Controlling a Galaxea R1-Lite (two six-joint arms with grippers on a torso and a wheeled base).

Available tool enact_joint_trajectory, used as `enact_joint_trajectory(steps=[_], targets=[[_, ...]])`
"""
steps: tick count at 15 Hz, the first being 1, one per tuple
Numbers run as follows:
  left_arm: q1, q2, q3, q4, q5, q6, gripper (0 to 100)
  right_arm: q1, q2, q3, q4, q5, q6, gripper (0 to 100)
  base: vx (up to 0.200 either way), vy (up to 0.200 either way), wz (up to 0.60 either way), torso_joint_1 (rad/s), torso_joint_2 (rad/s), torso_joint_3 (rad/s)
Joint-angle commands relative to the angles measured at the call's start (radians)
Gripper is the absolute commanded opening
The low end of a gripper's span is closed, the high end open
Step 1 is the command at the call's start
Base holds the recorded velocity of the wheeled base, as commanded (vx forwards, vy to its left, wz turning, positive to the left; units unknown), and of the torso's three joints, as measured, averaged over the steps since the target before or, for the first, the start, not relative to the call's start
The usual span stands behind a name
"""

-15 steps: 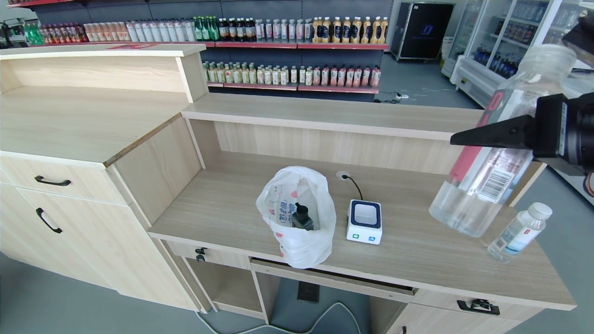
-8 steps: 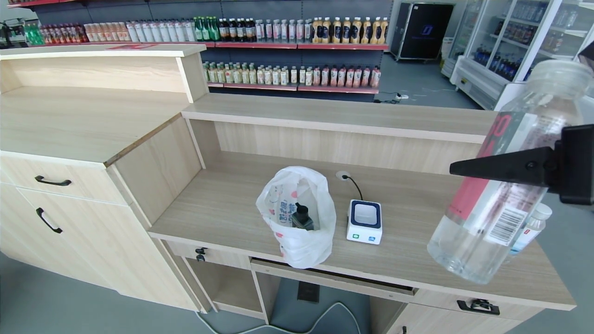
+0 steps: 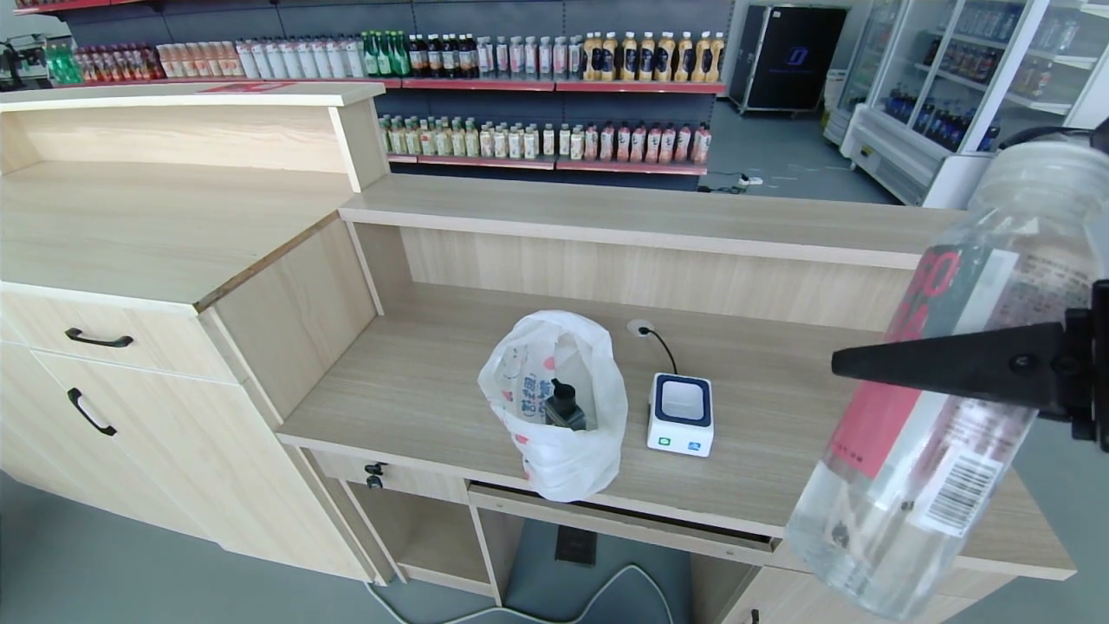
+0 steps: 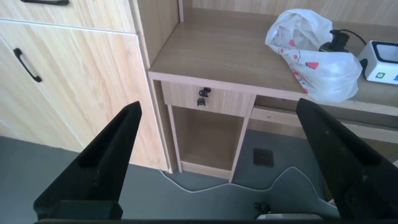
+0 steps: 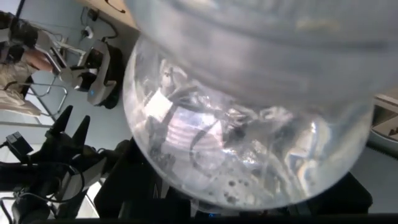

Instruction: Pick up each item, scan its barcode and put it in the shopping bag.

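A big clear water bottle (image 3: 970, 286) with a red label and a barcode hangs tilted at the right, high above the desk's right end, with my right gripper (image 3: 858, 371) shut on it. One black finger (image 3: 944, 364) crosses the bottle's middle. In the right wrist view the bottle's cap and shoulder sit close up. The white shopping bag (image 3: 554, 403) stands open mid-desk with a dark-capped item (image 3: 565, 406) inside. The white scanner (image 3: 681, 413) sits just right of it. My left gripper (image 4: 217, 168) hangs open, low and left of the desk, with the bag (image 4: 311, 53) farther off.
The wooden desk (image 3: 416, 381) has a raised back ledge and a taller counter (image 3: 130, 225) with drawers on its left. The scanner's cable (image 3: 663, 347) runs to a hole in the desktop. Shelves of drinks and coolers stand behind.
My right gripper has carried the big bottle lower and nearer in the head view. It now covers the small bottle that lay on the desk's right end.
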Motion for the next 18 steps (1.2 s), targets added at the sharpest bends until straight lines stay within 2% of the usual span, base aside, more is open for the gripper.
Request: enact_joint_trajectory(steps=[1,9,10,11,12,13,16,17,18], targets=[[0.0,0.0,0.0,0.0,0.0,0.0,100,0.034,-0.014,0.029,-0.001,-0.003,0.001,0,0.0,0.0,0.0,0.0,0.0,0.0],[0.0,0.0,0.0,0.0,0.0,0.0,100,0.05,-0.011,0.032,-0.01,-0.008,0.0,0,0.0,0.0,0.0,0.0,0.0,0.0],[0.0,0.0,0.0,0.0,0.0,0.0,100,0.03,0.0,0.031,-0.062,-0.038,-0.029,0,0.0,0.0,0.0,0.0,0.0,0.0],[0.0,0.0,0.0,0.0,0.0,0.0,100,-0.028,0.015,0.043,-0.123,-0.06,-0.097,0,0.0,0.0,0.0,0.0,0.0,0.0],[0.0,0.0,0.0,0.0,0.0,0.0,100,-0.12,0.037,0.066,-0.214,-0.055,-0.174,0,0.0,0.0,0.0,0.0,0.0,0.0],[0.0,0.0,0.0,0.0,0.0,0.0,100,-0.203,0.074,0.109,-0.36,-0.051,-0.266,0,0.0,0.0,0.0,0.0,0.0,0.0],[0.0,0.0,0.0,0.0,0.0,0.0,100,-0.456,0.265,0.244,-0.895,0.043,-0.536,0,0.0,0.0,0.0,0.0,0.0,0.0],[0.0,0.0,0.0,0.0,0.0,0.0,100,-0.515,0.344,0.282,-1.061,0.054,-0.643,0,0.0,0.0,0.0,0.0,0.0,0.0],[0.0,0.0,0.0,0.0,0.0,0.0,100,-0.533,0.374,0.304,-1.123,0.052,-0.69,0,0.0,0.0,0.0,0.0,0.0,0.0]])
